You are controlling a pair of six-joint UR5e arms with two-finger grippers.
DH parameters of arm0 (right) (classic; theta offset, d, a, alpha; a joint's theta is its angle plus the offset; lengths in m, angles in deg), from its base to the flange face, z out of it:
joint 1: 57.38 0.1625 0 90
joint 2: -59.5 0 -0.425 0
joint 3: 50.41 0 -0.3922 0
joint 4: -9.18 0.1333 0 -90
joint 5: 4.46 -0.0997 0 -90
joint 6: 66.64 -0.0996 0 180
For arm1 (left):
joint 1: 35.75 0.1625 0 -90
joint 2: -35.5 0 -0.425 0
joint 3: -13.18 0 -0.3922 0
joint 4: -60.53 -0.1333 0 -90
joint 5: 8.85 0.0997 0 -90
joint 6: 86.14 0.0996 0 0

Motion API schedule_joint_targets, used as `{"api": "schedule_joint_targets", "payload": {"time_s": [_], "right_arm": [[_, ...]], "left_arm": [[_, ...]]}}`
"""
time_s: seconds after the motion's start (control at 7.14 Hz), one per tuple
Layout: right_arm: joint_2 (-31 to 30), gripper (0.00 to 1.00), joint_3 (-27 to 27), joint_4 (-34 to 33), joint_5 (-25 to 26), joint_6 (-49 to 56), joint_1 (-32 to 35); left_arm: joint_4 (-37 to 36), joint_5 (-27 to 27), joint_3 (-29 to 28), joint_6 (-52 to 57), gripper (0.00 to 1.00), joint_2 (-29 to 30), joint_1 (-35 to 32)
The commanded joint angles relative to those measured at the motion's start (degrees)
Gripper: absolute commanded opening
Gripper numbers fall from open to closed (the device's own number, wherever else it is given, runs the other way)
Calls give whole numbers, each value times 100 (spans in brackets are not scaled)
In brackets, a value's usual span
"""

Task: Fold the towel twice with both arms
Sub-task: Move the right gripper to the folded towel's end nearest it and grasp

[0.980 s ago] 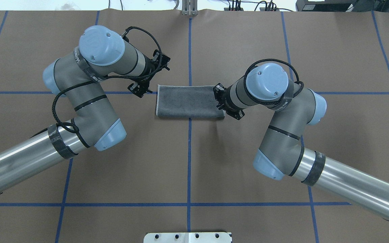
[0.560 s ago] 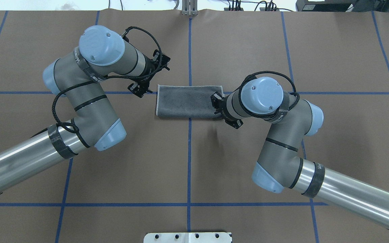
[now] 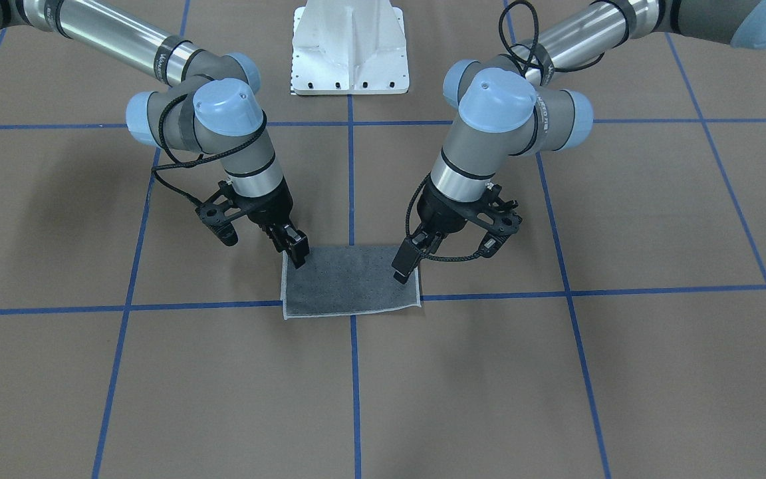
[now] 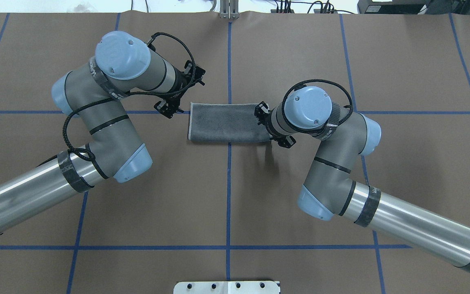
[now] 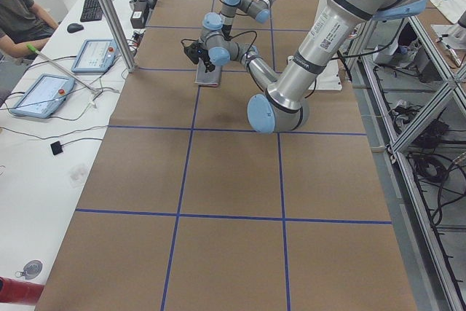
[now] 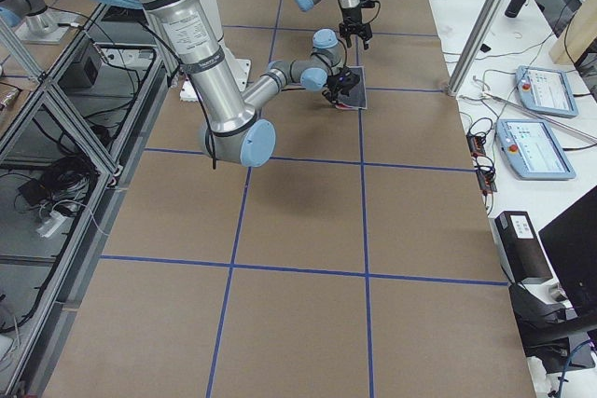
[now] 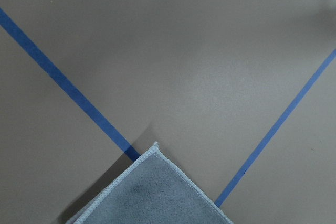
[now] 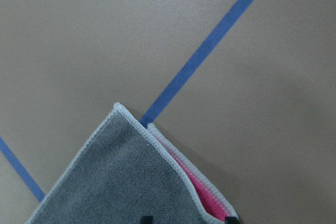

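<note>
Flanking the folded towel (image 3: 350, 286): one gripper at each short end.

Towel lay flat on the brown table (image 3: 556, 372), grey face up, a long rectangle; its near stitched edge ran along a blue tape line (image 3: 190, 307) and it straddled the crossing one. Near the opposite edge, the right gripper (image 3: 293, 249) stood at the towel's robot-right end; its wrist view showed two dark fingertips (image 8: 144, 217) set apart, with the layered corner and a strip of pink (image 8: 202, 195) between them. The left gripper (image 3: 401, 266) pointed down at the opposite end; its jaws were wide open, and it did not touch the cloth. Farther back, the right arm (image 3: 223, 126) and left arm (image 3: 496, 120) leaned in, with the white pedestal (image 3: 350, 46) behind.
</note>
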State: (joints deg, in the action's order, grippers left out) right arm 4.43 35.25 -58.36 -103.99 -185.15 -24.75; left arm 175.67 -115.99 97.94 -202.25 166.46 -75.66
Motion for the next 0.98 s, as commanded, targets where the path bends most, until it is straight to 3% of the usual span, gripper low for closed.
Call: {"api": "schedule_joint_targets", "payload": {"time_s": [0.0,0.56,0.84], "right_arm": [[23,59,-181,4,38,195,32],[207,50,-418,4,108,258,59],[217,25,-419,4,109,249,59]], "left_arm": [[0,0,-4,-9,100,0,0],[0,0,5,-26,100,0,9],[0,0,5,-35,100,0,0]]}}
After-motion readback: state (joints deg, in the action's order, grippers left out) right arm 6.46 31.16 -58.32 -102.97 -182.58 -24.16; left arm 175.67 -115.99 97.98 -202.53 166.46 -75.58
